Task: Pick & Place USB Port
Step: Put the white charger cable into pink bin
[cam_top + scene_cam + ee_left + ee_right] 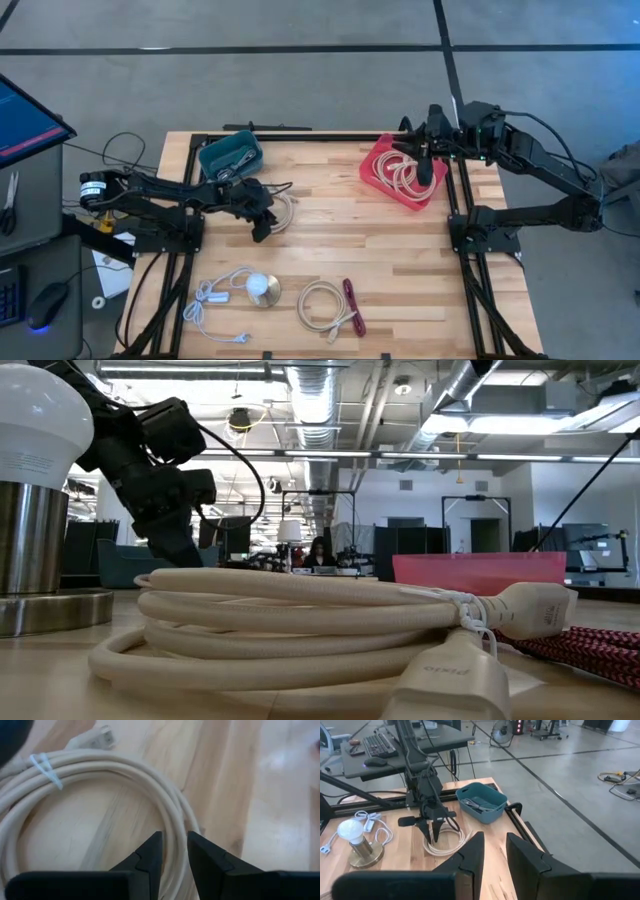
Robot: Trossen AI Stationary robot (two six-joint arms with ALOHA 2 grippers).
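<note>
A cream cable coil (95,767) bound with a tie lies flat on the wooden table just right of the teal bin (230,155); its plug (100,737) lies beside it. My left gripper (174,840) stands over the coil's rim, also seen from afar as the left gripper (432,836) pointing down onto the coil (447,845). My right gripper (425,170) hovers over the red bin (375,160), which holds coiled cream cables (403,172); the right gripper (494,840) shows a narrow gap and holds nothing. My left gripper has the coil's bundled strands (175,822) between its two fingers, at the rim on the side away from the tie. The fingers come from above, pointing down, and lie across the strands. The coil lies flat on the table.
Near the front edge stand a lamp with a white bulb (263,290), its white cord (215,300), another cream coil (322,305) and a red braided cable (352,305). The teal bin holds small items. Bare wood lies between the two arms.
</note>
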